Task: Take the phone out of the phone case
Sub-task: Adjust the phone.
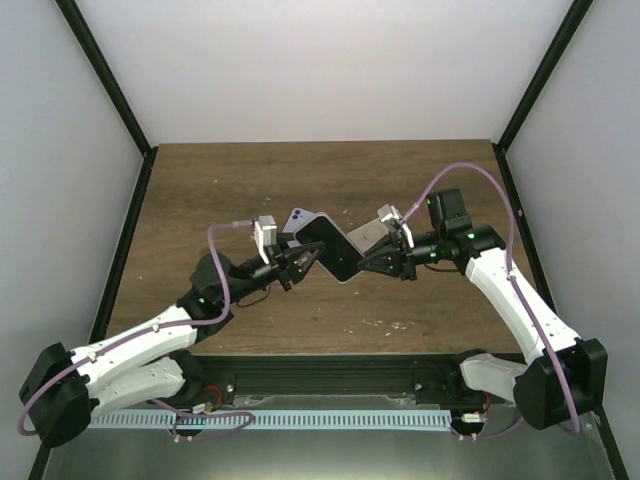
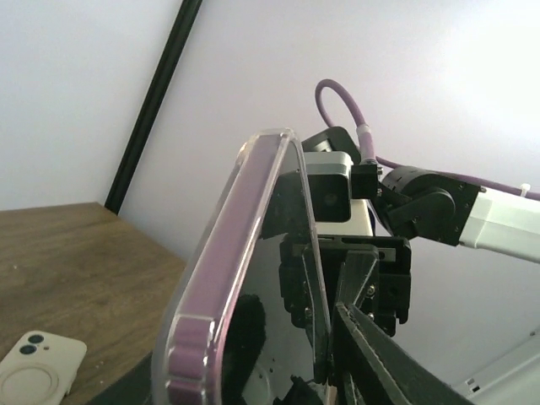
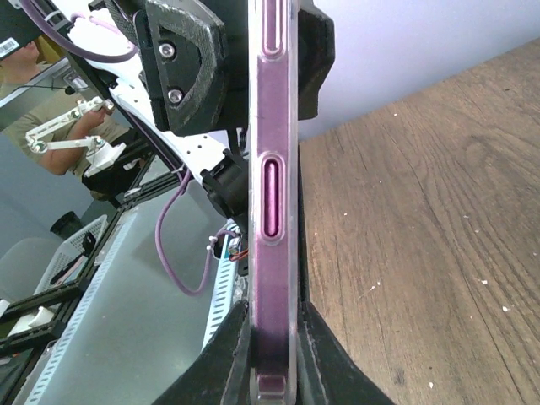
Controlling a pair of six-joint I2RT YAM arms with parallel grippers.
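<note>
The phone in its clear phone case hangs on edge above the table's middle, held between both arms. Its lilac side shows through the case, and its dark glass faces the left wrist camera. My right gripper is shut on it, one finger pressed flat on each face. My left gripper has come in from the other end. One of its fingers is over the dark glass, the other is mostly hidden behind the back.
A beige phone case with camera holes lies flat on the wooden table, behind the held phone. Black frame posts and white walls close in the sides and back.
</note>
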